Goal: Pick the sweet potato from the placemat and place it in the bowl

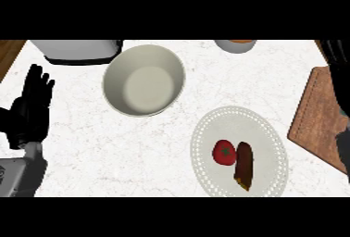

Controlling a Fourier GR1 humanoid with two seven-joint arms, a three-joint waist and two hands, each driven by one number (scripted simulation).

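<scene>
A brown, elongated sweet potato lies on a round white lacy placemat at the lower right, right beside a red tomato. The pale, empty bowl stands up and to the left of the placemat. My left hand rests open at the left edge with its fingers pointing up, well away from both the bowl and the placemat. Along the right edge a dark shape shows that looks like my right hand, cut off by the frame. It holds nothing that I can see.
A wooden board lies at the right, next to the placemat. A white appliance stands at the back left, close to the bowl. A small grey container with an orange top sits at the back edge.
</scene>
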